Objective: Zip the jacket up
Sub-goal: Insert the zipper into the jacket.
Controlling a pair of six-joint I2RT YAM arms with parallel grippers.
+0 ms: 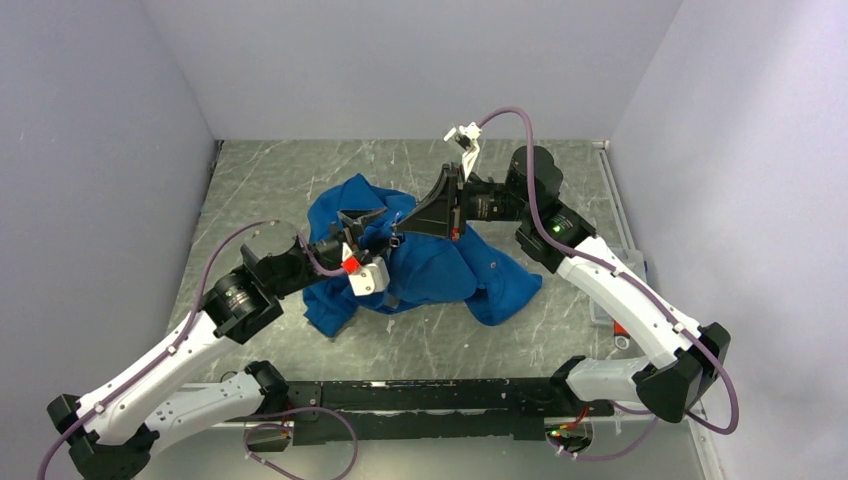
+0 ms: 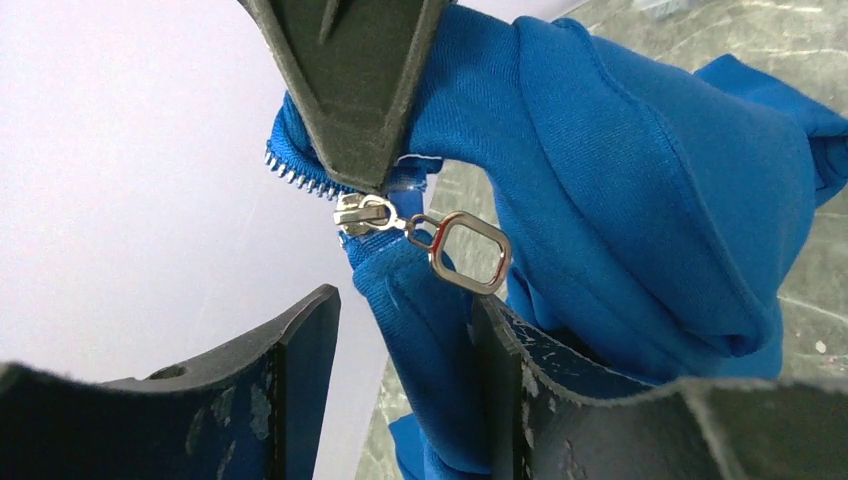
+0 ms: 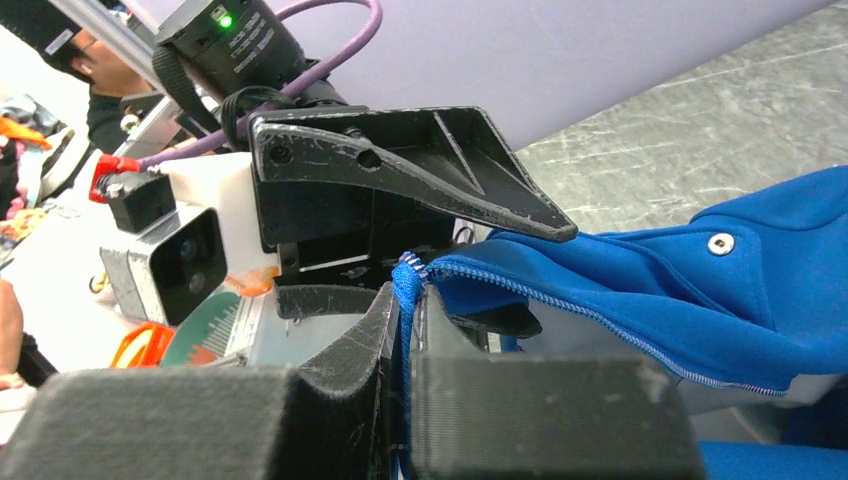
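Note:
The bright-blue jacket [image 1: 440, 270] lies bunched in the middle of the table, one edge lifted. My right gripper [image 3: 410, 290] is shut on that edge beside the silvery zipper teeth [image 3: 560, 300]; its fingers [image 2: 350, 90] come down from the top of the left wrist view. Just under them sit the zipper slider [image 2: 358, 213] and its metal pull ring [image 2: 470, 252]. My left gripper [image 2: 408, 300] stands open below the slider. A strip of blue jacket [image 2: 640, 150] hangs between its jaws, against the right finger [image 2: 520, 370] and apart from the left one. Both grippers meet over the jacket [image 1: 392, 232].
The grey marbled table [image 1: 280, 180] is enclosed by pale walls on three sides. A black rail [image 1: 420, 395] runs along the near edge between the arm bases. A metal snap [image 3: 719, 243] sits on the jacket's outer face.

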